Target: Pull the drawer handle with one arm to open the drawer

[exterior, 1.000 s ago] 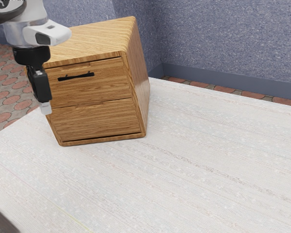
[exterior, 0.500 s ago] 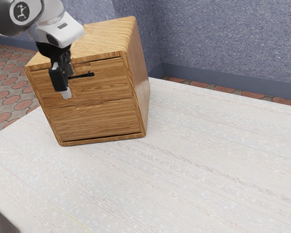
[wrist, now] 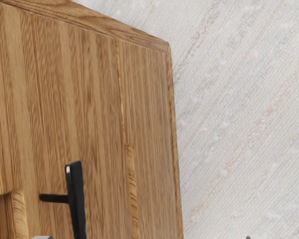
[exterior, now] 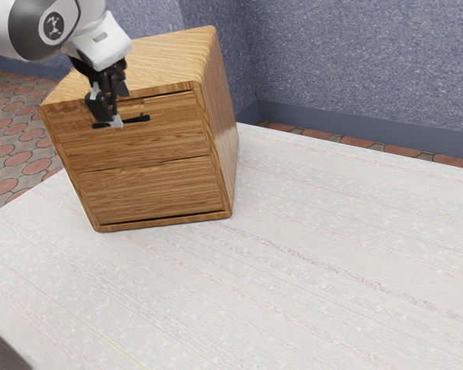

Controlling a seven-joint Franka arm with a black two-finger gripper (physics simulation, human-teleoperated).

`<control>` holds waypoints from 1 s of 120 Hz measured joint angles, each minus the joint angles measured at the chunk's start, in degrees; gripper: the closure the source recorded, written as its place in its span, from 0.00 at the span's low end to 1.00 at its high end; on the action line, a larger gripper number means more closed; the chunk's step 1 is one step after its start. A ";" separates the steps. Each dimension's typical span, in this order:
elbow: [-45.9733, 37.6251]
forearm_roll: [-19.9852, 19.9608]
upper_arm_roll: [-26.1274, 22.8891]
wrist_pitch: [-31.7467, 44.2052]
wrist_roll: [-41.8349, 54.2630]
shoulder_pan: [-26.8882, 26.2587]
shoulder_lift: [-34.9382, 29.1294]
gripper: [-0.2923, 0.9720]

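Closing on the drawer handle (exterior: 131,120), pull not yet begun

Poised with the hand (exterior: 108,116) at the left end of the black handle, upper left of the frame, on the top drawer (exterior: 158,135) of the wooden cabinet (exterior: 216,116) standing on the tabletop (exterior: 332,254); cannot tell whether spread wide or closed on the bar. Seen from the wrist: looking down the drawer front, the same handle (wrist: 75,199) close under the hand. Done so far, by the look of it: the approach only. Left to do: securing a hold, then drawing the top drawer outward, apparently shut and flush above the lower drawer (exterior: 150,189). Against a second ago: up and across from low beside the cabinet's left edge to the handle; cabinet and drawers unmoved
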 joint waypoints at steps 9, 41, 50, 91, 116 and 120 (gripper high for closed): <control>2.30 -1.73 8.40 0.42 1.58 -11.49 1.52 0.39; 4.55 -5.69 4.61 1.13 6.24 -2.97 5.19 0.40; 5.97 -5.90 5.01 1.23 7.20 -2.67 6.36 0.44; 1.27 -2.80 6.73 5.59 9.37 -4.12 4.52 0.65; 1.05 -1.65 7.03 8.05 9.46 -3.44 5.65 0.68; 1.00 -1.63 7.02 8.26 9.43 -3.40 5.76 0.68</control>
